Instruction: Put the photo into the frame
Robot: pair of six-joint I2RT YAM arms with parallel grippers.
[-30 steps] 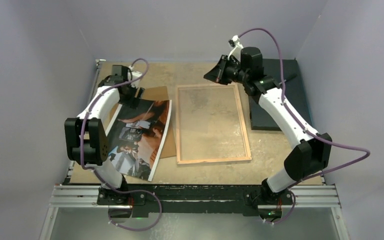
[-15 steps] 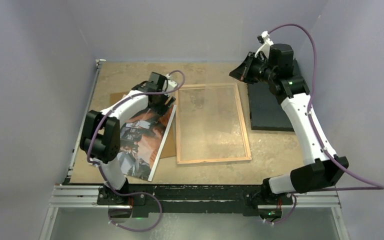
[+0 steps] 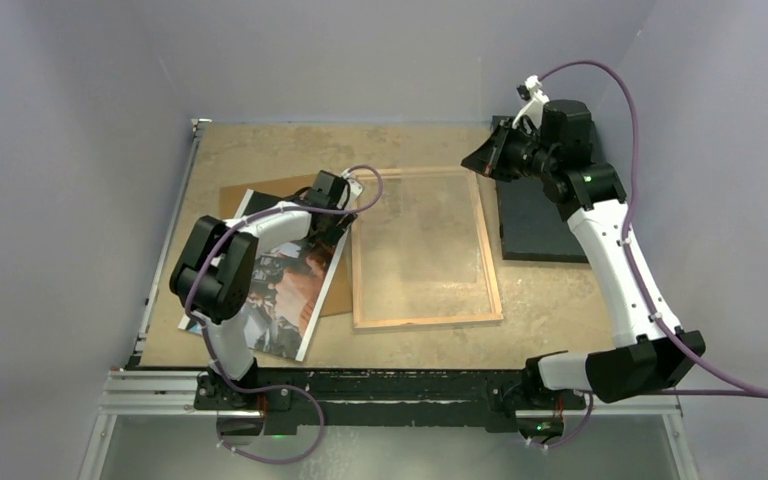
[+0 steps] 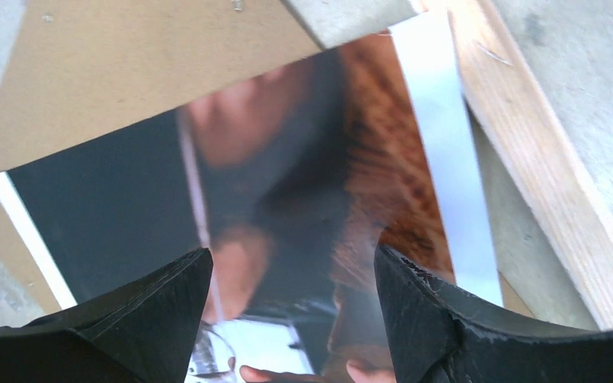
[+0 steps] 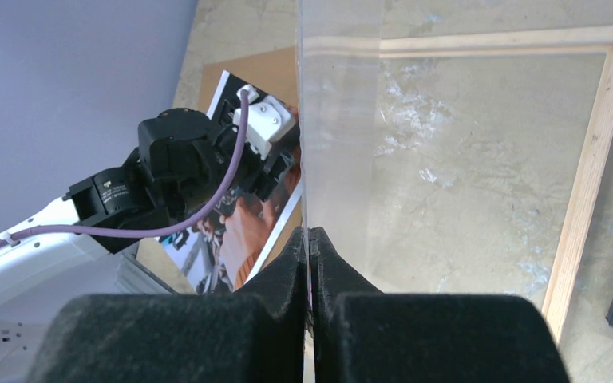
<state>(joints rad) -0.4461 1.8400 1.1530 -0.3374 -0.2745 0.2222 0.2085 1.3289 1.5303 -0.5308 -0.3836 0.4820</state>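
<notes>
The photo (image 3: 282, 292), a dark and orange-brown print with a white border, lies face up at the left on a brown backing board (image 3: 260, 190). My left gripper (image 3: 337, 222) hovers open just above the middle of the photo's far part, its fingers (image 4: 168, 303) straddling the print without closing on it. The frame (image 3: 490, 250) lies back-up in the middle, its light wood rim (image 4: 543, 175) right beside the photo's far right corner. My right gripper (image 3: 477, 160) is raised over the frame's far right corner, shut (image 5: 310, 233) on a thin clear sheet (image 5: 339, 120).
A black slab (image 3: 535, 225) lies to the right of the frame, under the right arm. The backing board (image 4: 128, 64) sticks out beyond the photo's far edge. Purple walls close in the table on the left, back and right.
My left gripper has travelled right along the photo's far edge, from its far left corner to the middle of its far part. The right arm swung right, carrying the clear sheet.
</notes>
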